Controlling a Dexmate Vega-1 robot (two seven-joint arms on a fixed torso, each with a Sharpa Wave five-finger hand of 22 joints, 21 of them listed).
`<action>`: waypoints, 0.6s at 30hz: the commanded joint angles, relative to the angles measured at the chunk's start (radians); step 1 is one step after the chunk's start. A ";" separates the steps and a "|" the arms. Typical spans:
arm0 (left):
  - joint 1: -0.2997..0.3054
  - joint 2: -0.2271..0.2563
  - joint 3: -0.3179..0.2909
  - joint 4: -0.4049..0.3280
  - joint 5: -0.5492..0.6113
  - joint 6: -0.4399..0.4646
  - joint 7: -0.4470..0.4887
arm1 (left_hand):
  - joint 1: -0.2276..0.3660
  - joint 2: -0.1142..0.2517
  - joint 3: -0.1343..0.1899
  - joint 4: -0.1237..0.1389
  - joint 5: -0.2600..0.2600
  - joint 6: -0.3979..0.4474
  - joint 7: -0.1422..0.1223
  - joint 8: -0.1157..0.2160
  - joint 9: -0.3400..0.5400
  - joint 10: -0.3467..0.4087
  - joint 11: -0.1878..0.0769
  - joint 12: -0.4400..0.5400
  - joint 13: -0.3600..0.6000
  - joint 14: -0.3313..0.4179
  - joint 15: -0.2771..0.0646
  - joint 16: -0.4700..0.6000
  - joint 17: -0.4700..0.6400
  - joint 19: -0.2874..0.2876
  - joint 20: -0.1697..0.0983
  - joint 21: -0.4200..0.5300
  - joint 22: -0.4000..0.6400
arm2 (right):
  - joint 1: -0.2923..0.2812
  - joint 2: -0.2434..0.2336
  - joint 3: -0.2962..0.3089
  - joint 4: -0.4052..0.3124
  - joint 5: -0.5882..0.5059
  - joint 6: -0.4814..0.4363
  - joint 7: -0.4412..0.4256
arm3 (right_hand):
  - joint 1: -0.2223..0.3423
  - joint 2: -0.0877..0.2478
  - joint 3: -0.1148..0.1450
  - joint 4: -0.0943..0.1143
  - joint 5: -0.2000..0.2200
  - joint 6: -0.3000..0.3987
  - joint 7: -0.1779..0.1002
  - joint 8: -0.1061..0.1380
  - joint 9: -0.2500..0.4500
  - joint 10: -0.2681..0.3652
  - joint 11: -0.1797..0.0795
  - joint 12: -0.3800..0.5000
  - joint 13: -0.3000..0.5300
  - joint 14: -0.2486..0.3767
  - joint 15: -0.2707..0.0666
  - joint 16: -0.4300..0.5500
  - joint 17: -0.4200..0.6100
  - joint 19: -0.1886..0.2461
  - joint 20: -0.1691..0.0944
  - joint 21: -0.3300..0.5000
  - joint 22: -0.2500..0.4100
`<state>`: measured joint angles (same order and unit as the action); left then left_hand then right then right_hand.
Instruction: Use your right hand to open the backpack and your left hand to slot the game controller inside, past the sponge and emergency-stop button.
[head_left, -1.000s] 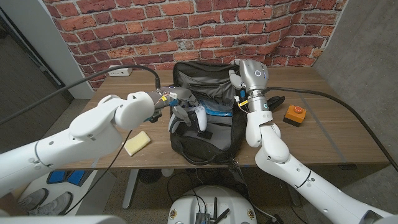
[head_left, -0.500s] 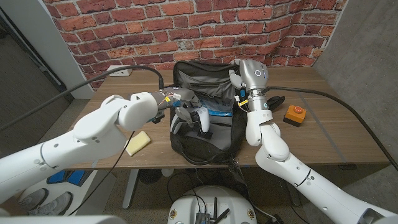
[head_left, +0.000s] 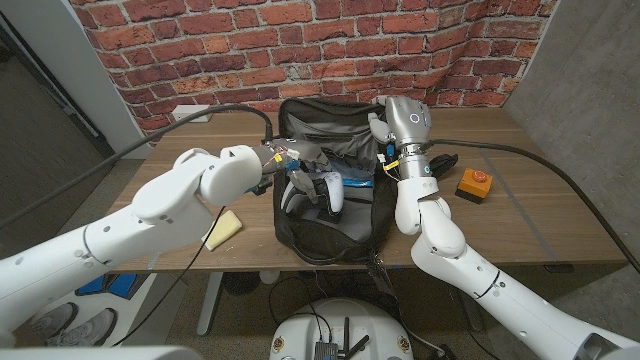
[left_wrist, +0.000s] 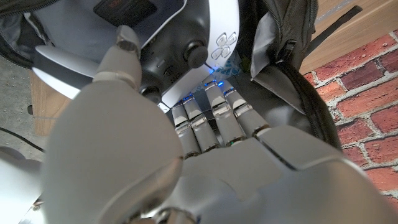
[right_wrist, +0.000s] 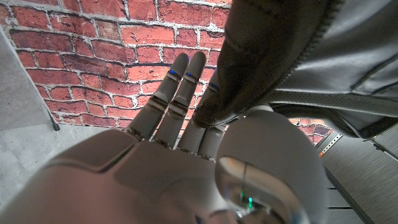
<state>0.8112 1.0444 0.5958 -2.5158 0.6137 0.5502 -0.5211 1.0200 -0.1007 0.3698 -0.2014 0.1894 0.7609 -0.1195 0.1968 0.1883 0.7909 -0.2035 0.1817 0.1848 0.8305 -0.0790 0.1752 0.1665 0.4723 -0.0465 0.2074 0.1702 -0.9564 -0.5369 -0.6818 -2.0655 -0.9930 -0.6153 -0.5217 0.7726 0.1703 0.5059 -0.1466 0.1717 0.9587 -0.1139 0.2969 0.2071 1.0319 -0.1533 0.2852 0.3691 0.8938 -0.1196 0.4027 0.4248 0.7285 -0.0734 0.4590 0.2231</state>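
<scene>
**A:** Where's the game controller (head_left: 330, 190) now?

**B:** Over the mouth of the backpack (head_left: 330, 225), grasped in the left hand (head_left: 292, 168). The left wrist view shows the fingers (left_wrist: 214, 115) wrapped over its body with the thumb on the other side, so the grasp looks firm.

**A:** And the right hand (head_left: 380, 128)?

**B:** At the backpack's far right rim. In the right wrist view a fold of the bag's edge lies across the hand, but I cannot tell whether it is pinched or just propped.

**A:** So how should the insertion go?

**B:** I'd keep the right hand holding that rim up and back so the mouth stays wide, then lower the controller grips-first, straight down the middle of the backpack. Let go only once it rests on the lining.

**A:** Any obstacles?

**B:** The sponge (head_left: 221, 229) lies left of the backpack and the emergency-stop button (head_left: 474, 183) right of it, both apart from it
</scene>
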 joint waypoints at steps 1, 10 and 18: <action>-0.036 -0.061 0.027 0.057 0.030 -0.057 -0.027 | 0.004 0.136 0.042 0.034 0.006 0.063 0.014 0.004 0.004 -0.006 -0.002 0.004 0.000 0.015 -0.156 0.000 0.003 0.014 -0.143 0.006 0.003 | 0.003 -0.005 0.006 0.007 0.021 0.004 -0.010 | 0.006 0.010 0.007 0.000 0.010 0.018 -0.011 0.002 0.004 0.009 -0.004 -0.005 0.001 0.012 -0.101 -0.002 0.003 -0.008 -0.140 0.006 0.001; -0.053 -0.115 0.051 0.105 0.060 -0.077 -0.022 | 0.001 0.134 0.043 0.034 0.006 0.058 0.013 0.002 0.004 -0.009 -0.002 0.003 0.000 0.009 -0.155 -0.002 0.002 0.022 -0.147 0.007 0.004 | 0.006 -0.013 0.012 0.008 0.036 0.011 -0.016 | 0.005 0.010 0.008 0.000 0.010 0.018 -0.011 0.000 0.005 0.010 -0.001 -0.007 0.003 0.011 -0.100 -0.004 0.005 -0.011 -0.140 0.010 0.000; -0.081 -0.162 0.082 0.151 0.072 -0.104 -0.039 | -0.002 0.135 0.043 0.035 0.006 0.058 0.012 0.002 0.004 -0.014 -0.002 0.002 0.000 0.007 -0.155 -0.002 0.002 0.022 -0.150 0.006 0.003 | 0.010 -0.011 0.013 0.018 0.046 0.017 -0.032 | 0.005 0.010 0.008 0.000 0.010 0.017 -0.012 -0.002 0.005 0.010 0.002 -0.008 0.004 0.012 -0.100 -0.004 0.006 -0.012 -0.140 0.013 0.000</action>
<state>0.7619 0.9446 0.6425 -2.4246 0.6677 0.4794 -0.5463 1.0200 -0.1007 0.3698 -0.2014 0.1880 0.7609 -0.1195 0.1927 0.1882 0.7837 -0.2069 0.1804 0.1846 0.8252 -0.0843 0.1721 0.1653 0.4831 -0.0465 0.2110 0.1702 -0.9508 -0.5467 -0.6726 -2.0565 -0.9620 -0.6054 -0.5366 0.7728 0.1701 0.5054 -0.1471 0.1778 0.9578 -0.1149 0.2930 0.2067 1.0316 -0.1531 0.2805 0.3690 0.8938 -0.1196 0.3988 0.4294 0.7195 -0.0716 0.4627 0.2232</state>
